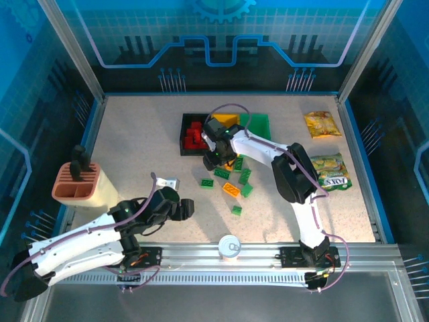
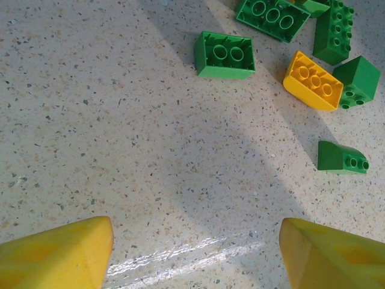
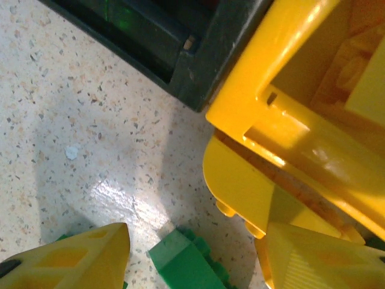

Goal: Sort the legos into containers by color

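Yellow studded lego (image 3: 237, 180) lay just beside the yellow plastic bin (image 3: 313, 129); right gripper (image 3: 195, 235), jaws spread, probably needed centring first.

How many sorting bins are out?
3, side by side at the far middle: black bin left, yellow bin centre, green bin right; the right arm overlaps the yellow one.

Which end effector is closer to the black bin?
Right. The right end effector sits at the near right corner of the black bin, by the yellow bin; the left end effector is over bare table, far toward the near left.
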Available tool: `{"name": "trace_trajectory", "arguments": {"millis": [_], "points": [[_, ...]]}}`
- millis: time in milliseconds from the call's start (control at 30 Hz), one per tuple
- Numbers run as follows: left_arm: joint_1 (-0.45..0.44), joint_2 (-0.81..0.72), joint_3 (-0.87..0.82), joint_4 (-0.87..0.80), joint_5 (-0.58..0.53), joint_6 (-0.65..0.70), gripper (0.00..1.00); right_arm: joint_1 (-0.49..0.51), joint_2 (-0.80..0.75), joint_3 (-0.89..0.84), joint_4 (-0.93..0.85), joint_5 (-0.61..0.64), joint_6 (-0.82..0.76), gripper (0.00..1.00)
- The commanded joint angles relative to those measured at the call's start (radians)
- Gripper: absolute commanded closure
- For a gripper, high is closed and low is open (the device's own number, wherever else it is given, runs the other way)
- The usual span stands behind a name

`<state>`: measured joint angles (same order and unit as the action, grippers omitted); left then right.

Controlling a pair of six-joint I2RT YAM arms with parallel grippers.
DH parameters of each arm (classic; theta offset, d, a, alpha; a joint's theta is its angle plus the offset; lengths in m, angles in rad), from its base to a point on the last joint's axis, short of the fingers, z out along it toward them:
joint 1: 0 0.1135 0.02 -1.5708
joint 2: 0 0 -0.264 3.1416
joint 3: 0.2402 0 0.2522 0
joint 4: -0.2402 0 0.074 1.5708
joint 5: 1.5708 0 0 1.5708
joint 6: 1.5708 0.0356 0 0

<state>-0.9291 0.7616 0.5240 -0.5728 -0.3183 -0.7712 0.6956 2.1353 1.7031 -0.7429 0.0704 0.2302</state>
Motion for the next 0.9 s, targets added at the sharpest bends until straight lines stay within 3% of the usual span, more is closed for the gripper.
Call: {"name": "trace_trajectory", "arguments": {"millis": [0, 667, 867], "points": [[-0.01, -0.009, -0.009, -0.028, -0.019, -0.017, 0.26, 0.009, 0.02, 0.043, -0.021, 0.006, -0.014, 0.38], [-0.01, -0.008, -0.012, -0.025, -0.025, -0.018, 0.26, 0.021, 0.06, 0.035, 0.0, -0.026, -0.014, 0.39], [-0.01, -0.005, -0.003, -0.03, -0.029, -0.01, 0.26, 0.068, 0.002, -0.032, 0.022, -0.166, -0.034, 0.39]]}}
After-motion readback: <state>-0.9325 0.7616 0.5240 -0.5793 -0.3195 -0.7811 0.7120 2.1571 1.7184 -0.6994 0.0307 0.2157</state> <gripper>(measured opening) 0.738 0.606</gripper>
